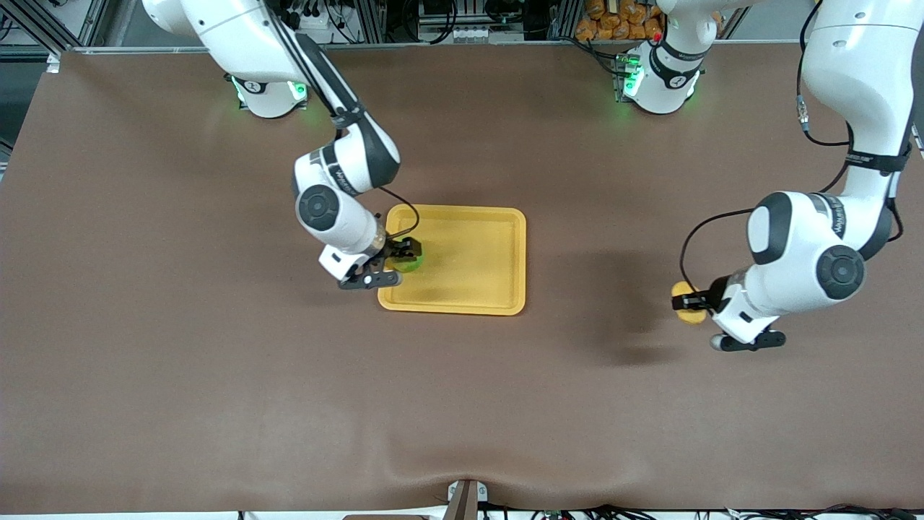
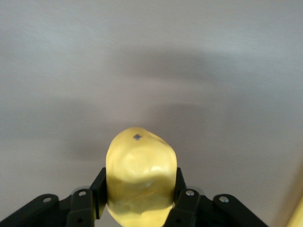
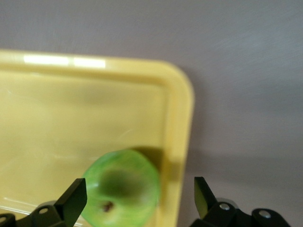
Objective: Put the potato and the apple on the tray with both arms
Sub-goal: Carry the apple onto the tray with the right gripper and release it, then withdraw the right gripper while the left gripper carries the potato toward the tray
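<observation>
In the front view, the round green apple [image 1: 408, 261] is seen inside the flat yellow-orange plastic tray [image 1: 469, 260], by the rim toward the right arm's end, beneath the spread right tool [image 1: 393, 264]. The oblong yellow-tan potato [image 1: 686, 301] is pinched by the left tool [image 1: 691, 302] over bare brown tabletop [image 1: 216, 361], well apart from the tray.

In the left wrist view, the potato [image 2: 140, 177] is clamped between both fingers [image 2: 98, 191].

In the right wrist view, the apple [image 3: 124, 188] is seen between the parted fingers [image 3: 73, 201], gripped by neither, beside the tray's rim [image 3: 182, 123].

A brown counter [image 1: 216, 375] under matt, cloth-like covering, faintly rippled along its near edge. The yellow tray [image 1: 498, 238] looks like smooth plastic, with a soft sheen and bright glints on its rim. The green apple [image 3: 124, 188] has glossy skin; the potato [image 2: 139, 177] is yellow, smooth and slightly shiny. Both arms wear glossy white shells with black joints.
</observation>
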